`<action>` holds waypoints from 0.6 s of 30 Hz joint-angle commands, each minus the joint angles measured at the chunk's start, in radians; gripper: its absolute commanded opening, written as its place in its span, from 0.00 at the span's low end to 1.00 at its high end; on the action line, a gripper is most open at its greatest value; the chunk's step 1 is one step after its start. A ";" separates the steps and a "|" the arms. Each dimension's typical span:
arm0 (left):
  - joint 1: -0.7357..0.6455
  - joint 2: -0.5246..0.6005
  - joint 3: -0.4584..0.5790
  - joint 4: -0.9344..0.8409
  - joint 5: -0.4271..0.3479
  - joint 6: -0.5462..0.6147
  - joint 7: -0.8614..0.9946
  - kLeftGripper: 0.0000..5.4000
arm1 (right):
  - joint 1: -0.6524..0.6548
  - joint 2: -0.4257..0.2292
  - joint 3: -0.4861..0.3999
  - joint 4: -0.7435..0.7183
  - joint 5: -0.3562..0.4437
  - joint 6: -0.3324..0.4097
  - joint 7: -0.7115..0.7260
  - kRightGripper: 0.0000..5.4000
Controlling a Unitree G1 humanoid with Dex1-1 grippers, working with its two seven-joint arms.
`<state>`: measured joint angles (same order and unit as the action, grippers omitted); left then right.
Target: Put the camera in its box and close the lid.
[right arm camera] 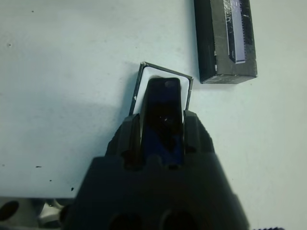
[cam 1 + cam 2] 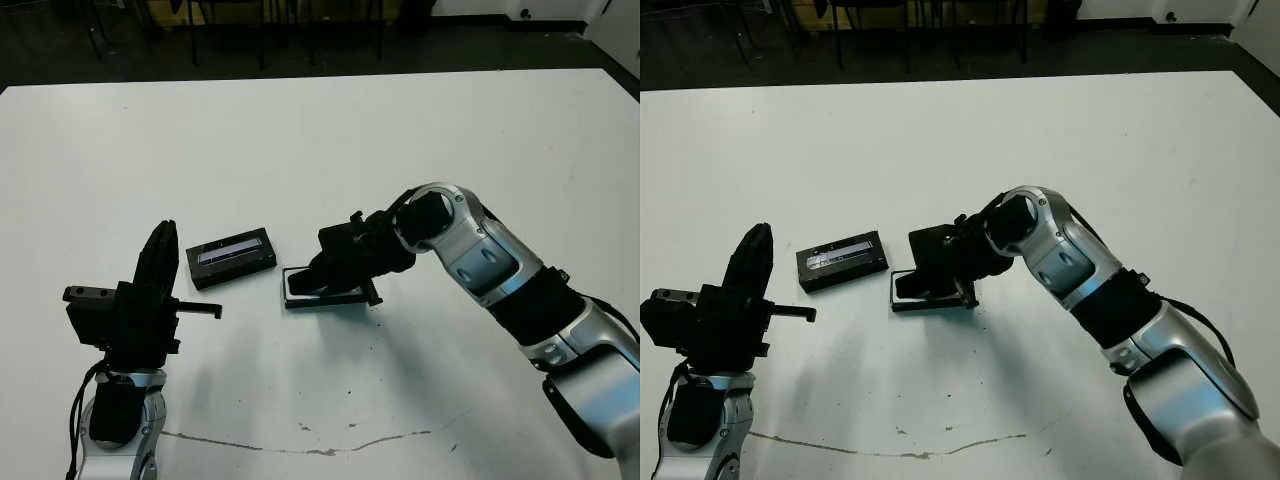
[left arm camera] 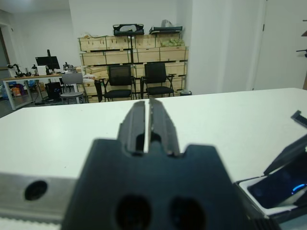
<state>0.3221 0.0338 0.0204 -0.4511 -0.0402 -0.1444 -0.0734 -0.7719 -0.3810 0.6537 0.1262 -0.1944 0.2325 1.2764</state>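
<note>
The right pincer (image 1: 160,125) is clamped on the camera (image 1: 163,108) above the box (image 2: 300,290); the left pincer (image 3: 148,125) is closed together, empty.

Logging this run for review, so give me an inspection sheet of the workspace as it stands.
Surface: white table, scuffed, with a thin crack line near the front edge.
Job's things: flat black camera held over the shallow white-lined box; black lid with silvery-blue strip lies apart beside it.
Clutter: nothing seen.
Grippers: right gripper shut on the camera; left gripper shut, holding nothing, raised off the table.
Cables: black cable on the left arm.
Surroundings: chairs, stacked crates, a desk.
</note>
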 commanded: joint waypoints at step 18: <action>0.065 0.003 0.007 0.015 -0.008 0.002 -0.003 0.00 | 0.036 0.015 -0.012 0.231 0.105 -0.251 0.094 0.34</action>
<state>0.3277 0.0338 0.0242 -0.4512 -0.0419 -0.1466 -0.0724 -0.7661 -0.3662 0.6088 0.3238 -0.0871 -0.0043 1.2973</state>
